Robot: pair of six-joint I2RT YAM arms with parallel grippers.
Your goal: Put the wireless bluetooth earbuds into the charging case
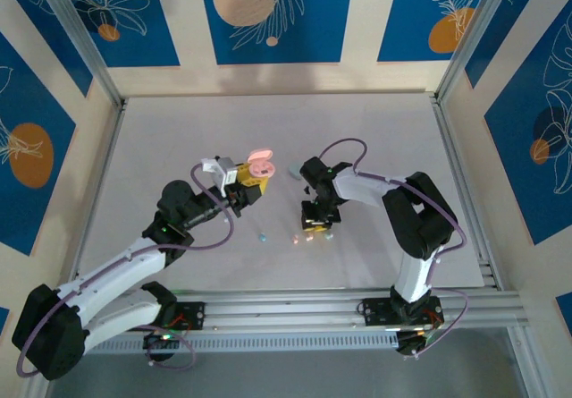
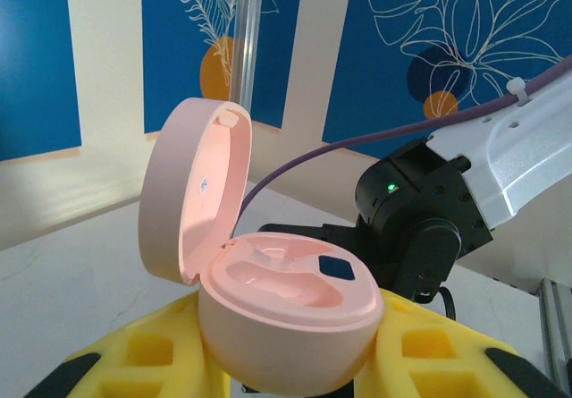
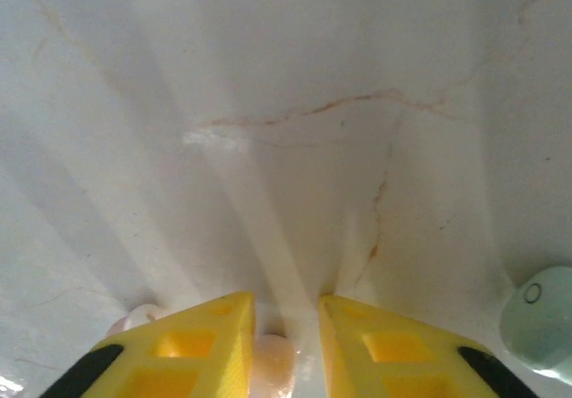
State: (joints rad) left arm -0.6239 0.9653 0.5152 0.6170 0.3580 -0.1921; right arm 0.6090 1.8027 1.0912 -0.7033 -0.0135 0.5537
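My left gripper [image 1: 243, 185] is shut on the base of a pink charging case [image 1: 260, 165], held above the table. The case [image 2: 286, 300] stands with its lid swung open, and both moulded wells look empty. My right gripper [image 1: 315, 228] points straight down at the table. Its yellow fingers [image 3: 206, 344] stand a little apart. A pink earbud [image 3: 273, 362] lies between them against the left finger, with a slim gap to the right finger. A mint earbud [image 3: 541, 322] lies just to the right. A pale earbud [image 3: 143, 313] peeks out left of the left finger.
A pale blue earbud [image 1: 263, 236] lies on the table between the two arms. A pale blue case [image 1: 295, 173] sits behind the right gripper's wrist. The metal frame rail [image 1: 340, 307] runs along the near edge, and patterned walls enclose the table [image 1: 179, 139].
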